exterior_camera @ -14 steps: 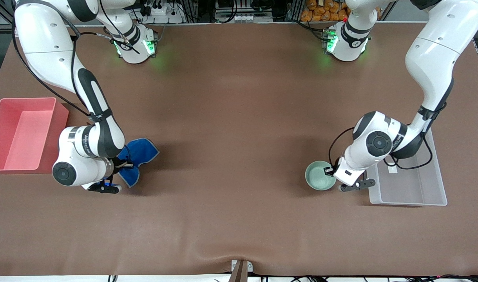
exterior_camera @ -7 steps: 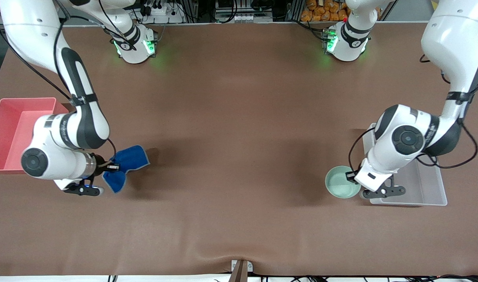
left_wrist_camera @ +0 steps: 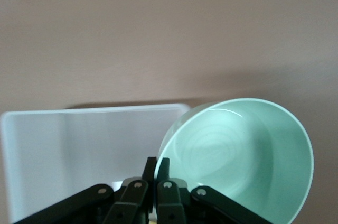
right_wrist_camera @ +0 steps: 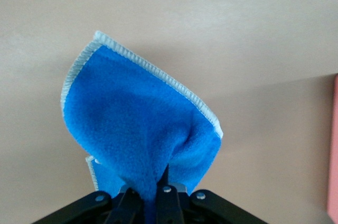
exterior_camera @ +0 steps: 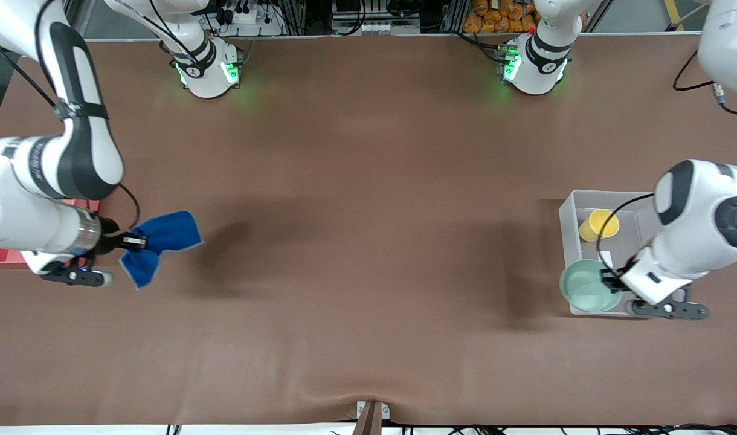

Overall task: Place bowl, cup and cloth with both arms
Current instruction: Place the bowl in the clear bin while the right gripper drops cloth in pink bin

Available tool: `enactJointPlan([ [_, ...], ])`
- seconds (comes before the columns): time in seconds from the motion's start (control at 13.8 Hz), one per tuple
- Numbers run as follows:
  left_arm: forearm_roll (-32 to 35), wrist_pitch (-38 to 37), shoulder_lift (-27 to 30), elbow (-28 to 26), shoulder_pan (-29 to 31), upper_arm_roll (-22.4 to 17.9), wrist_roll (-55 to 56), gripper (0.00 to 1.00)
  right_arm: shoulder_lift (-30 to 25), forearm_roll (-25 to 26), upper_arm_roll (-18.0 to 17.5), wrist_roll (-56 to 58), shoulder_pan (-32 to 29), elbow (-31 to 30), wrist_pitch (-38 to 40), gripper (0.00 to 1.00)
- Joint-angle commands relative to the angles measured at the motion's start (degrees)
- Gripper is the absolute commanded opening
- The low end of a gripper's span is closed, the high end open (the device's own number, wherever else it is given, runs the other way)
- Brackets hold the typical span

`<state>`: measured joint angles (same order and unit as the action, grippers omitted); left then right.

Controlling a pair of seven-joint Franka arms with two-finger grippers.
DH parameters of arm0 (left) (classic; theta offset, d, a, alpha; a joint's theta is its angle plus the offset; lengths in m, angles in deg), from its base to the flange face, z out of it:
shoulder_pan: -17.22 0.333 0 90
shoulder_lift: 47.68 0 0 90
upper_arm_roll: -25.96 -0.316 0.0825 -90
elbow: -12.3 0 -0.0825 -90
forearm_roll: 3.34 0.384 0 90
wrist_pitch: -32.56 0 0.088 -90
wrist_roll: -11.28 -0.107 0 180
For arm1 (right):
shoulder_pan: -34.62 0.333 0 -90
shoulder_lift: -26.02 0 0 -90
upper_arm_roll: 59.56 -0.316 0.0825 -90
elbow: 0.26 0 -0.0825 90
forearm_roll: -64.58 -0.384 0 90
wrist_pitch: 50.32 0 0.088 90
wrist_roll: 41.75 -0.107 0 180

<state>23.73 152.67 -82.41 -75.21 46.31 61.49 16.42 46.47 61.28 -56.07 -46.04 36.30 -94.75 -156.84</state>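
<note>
The left gripper [exterior_camera: 610, 279] is up in the air, its jaws clenched on the rim of the bowl [exterior_camera: 588, 286], over the corner of the clear bin [exterior_camera: 566, 208] nearest the front camera, at the left arm's end of the table [exterior_camera: 368, 241]. In the left wrist view its fingers [left_wrist_camera: 157, 174] pinch the bowl [left_wrist_camera: 243, 155] wall above the bin [left_wrist_camera: 79, 150]. The cup [exterior_camera: 598, 225] lies in the bin, farther from the camera than the bowl.

The right gripper [exterior_camera: 140, 242] hangs over the table beside the red bin [exterior_camera: 0, 255], jaws clamped on the cloth [exterior_camera: 163, 244], which droops in 2 folds. The right wrist view shows the cloth [right_wrist_camera: 137, 129] bunched between the fingers [right_wrist_camera: 166, 192].
</note>
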Motion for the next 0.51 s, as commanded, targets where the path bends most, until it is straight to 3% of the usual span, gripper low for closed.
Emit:
enactJointPlan([
  [0.0, -0.9, -0.8, -3.0, 2.3, 3.1, 0.3, -8.9, 0.00, -4.6, 0.9, -0.8, 6.5, -5.2, -3.1, 2.0, 0.00],
  [0.22, -0.7, 1.4, -6.9, 5.1, 5.5, -0.9, -16.3, 0.00, -5.5, 2.2, -0.8, 12.6, -10.5, -2.9, 2.5, 0.00],
  [0.43, -0.5, 3.7, -7.4, 5.2, 5.7, -3.1, -18.5, 0.00, -5.3, 4.6, -0.9, 21.5, -17.4, -2.4, 2.1, 0.00],
])
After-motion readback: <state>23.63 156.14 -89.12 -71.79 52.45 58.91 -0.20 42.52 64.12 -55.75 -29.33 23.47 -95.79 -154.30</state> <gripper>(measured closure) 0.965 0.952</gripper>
